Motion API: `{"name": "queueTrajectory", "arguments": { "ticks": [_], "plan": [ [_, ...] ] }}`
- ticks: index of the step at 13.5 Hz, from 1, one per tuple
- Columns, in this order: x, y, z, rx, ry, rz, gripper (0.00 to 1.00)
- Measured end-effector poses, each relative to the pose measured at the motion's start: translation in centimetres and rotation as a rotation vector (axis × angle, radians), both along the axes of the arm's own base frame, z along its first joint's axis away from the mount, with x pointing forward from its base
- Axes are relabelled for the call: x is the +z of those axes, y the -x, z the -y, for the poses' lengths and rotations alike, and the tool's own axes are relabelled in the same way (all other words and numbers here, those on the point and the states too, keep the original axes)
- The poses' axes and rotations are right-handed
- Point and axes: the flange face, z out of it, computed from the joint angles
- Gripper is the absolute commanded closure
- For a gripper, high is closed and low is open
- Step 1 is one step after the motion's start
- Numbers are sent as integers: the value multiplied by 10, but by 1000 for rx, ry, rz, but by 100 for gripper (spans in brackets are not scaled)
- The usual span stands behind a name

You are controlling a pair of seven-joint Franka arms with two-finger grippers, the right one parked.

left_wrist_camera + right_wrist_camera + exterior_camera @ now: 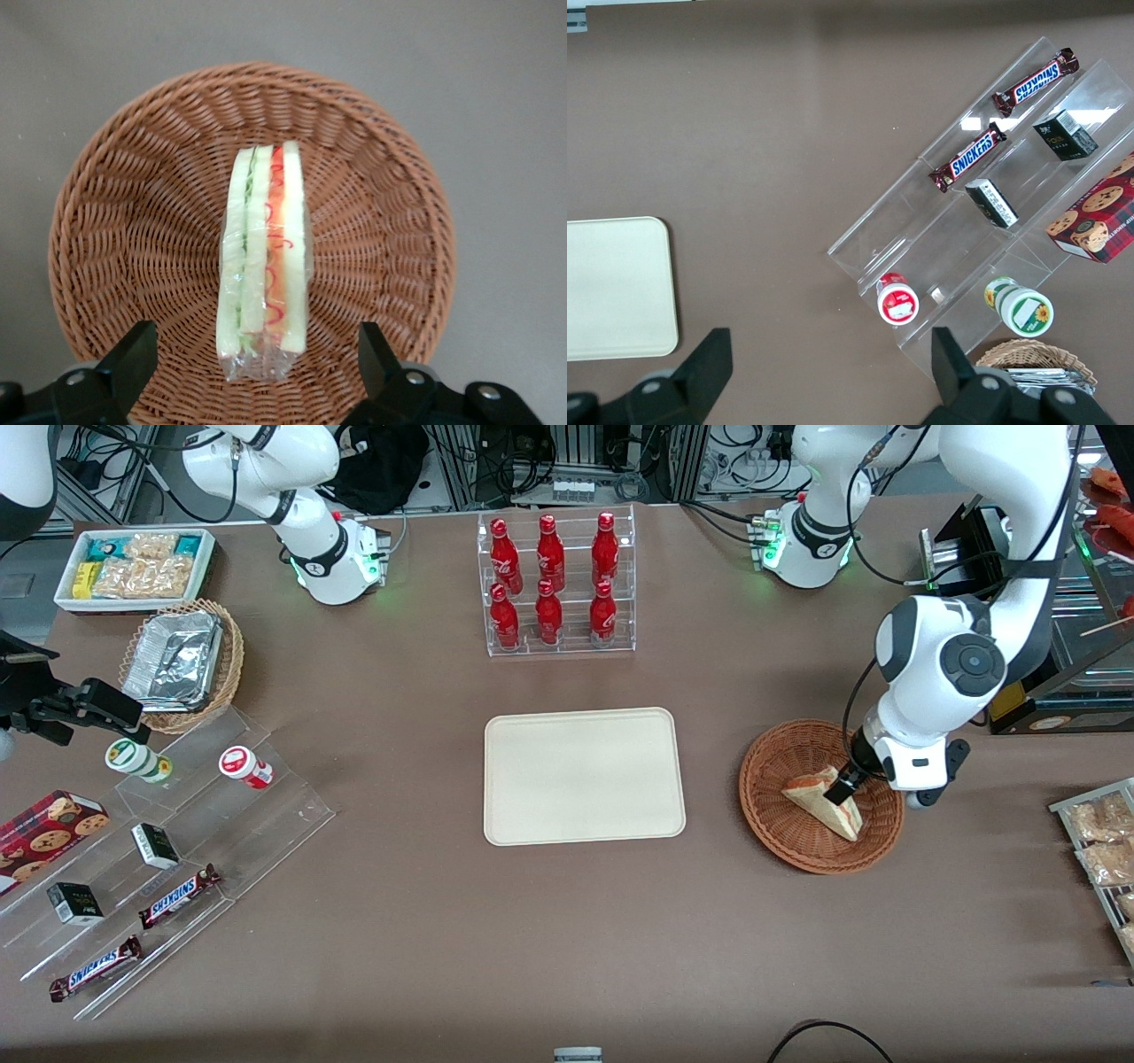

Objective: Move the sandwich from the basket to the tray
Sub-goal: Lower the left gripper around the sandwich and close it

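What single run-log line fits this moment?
tool: open, above sandwich | sandwich: in basket, not gripped | tray: bare | step: grasp pending

SNICKERS on two brown candy bars (179,896) (96,967) on the clear stepped shelf (221,815)

sandwich (822,801) in basket (780,841), gripper (842,788) above it with jaws spread, tray (583,776) beside basket

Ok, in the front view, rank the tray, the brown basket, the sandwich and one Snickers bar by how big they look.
Largest to smallest in the front view:
1. The tray.
2. The basket.
3. The sandwich, though the open end effector, over the basket, hides part of it.
4. The Snickers bar.
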Motion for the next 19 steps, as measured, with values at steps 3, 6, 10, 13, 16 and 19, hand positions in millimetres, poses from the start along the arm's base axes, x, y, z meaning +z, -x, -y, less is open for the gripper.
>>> {"name": "queueTrajectory", "arguments": {
  "ticks": [3,6,10,13,16,19],
  "plan": [
    [-23,0,0,13,8,-9,0],
    [-40,-2,-2,21,16,-3,18],
    [-50,-3,-2,27,19,-9,88],
    [-42,-9,-2,28,20,5,88],
    [1,-25,7,14,1,-62,89],
    [90,-41,51,-54,-27,-142,90]
  ]
}}
